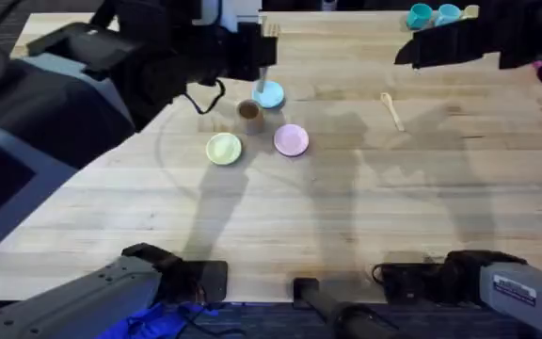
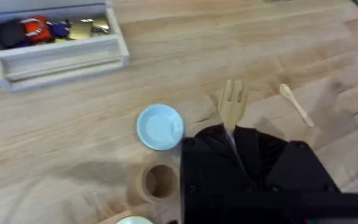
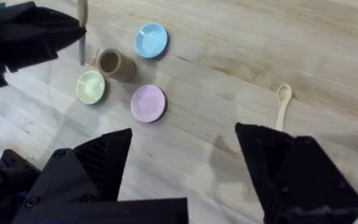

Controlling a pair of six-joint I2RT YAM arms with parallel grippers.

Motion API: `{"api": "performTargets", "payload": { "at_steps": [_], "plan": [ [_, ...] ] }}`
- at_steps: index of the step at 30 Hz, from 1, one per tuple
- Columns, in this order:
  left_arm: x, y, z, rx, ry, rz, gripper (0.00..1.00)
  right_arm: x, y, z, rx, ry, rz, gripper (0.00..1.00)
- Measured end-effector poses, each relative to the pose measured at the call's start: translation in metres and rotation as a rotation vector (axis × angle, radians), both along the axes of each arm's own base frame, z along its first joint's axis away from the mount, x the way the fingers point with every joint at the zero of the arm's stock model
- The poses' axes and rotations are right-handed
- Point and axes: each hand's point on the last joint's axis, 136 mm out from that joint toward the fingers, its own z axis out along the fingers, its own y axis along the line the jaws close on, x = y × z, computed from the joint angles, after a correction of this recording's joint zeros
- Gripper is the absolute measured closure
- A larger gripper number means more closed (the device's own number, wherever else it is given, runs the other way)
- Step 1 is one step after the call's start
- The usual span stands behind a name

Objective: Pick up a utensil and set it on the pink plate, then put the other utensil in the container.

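Observation:
My left gripper (image 2: pixel 230 132) hangs above the table, shut on the handle of the pale wooden fork (image 2: pixel 232 104), whose tines stick out past the fingertips. In the overhead view the left gripper (image 1: pixel 263 68) is over the light blue plate (image 1: pixel 269 95). The pink plate (image 1: pixel 292 139) lies bare, just right of the tan-brown cup (image 1: pixel 247 111). Farther right, the wooden spoon (image 1: pixel 391 110) lies flat on the table. My right gripper (image 3: pixel 184 132) is open and holds nothing, raised high with the spoon (image 3: pixel 282 106) and the pink plate (image 3: pixel 148 102) below it.
A pale yellow plate (image 1: pixel 223 149) lies left of the pink one. A white bin (image 2: pixel 55 40) with small colourful items stands at the table's far side. Teal cups (image 1: pixel 433 14) sit at the far edge. Bare wood spans the near half of the table.

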Motion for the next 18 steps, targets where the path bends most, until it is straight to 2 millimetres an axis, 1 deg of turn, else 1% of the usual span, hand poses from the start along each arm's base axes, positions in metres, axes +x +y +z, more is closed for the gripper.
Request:
{"api": "performTargets", "payload": {
  "at_steps": [5,12,18],
  "plan": [
    [-0.005,-0.018,-0.014,-0.022,0.059,-0.037,0.959,0.0,0.0,0.0,0.0,0.0,0.0,0.005],
    [-0.01,-0.033,-0.031,-0.06,0.146,-0.04,0.959,0.0,0.0,0.0,0.0,0.0,0.0,0.005],
    [-0.018,-0.048,-0.057,-0.052,0.241,-0.051,0.959,0.0,0.0,0.0,0.0,0.0,0.0,0.005]
  ]
}}
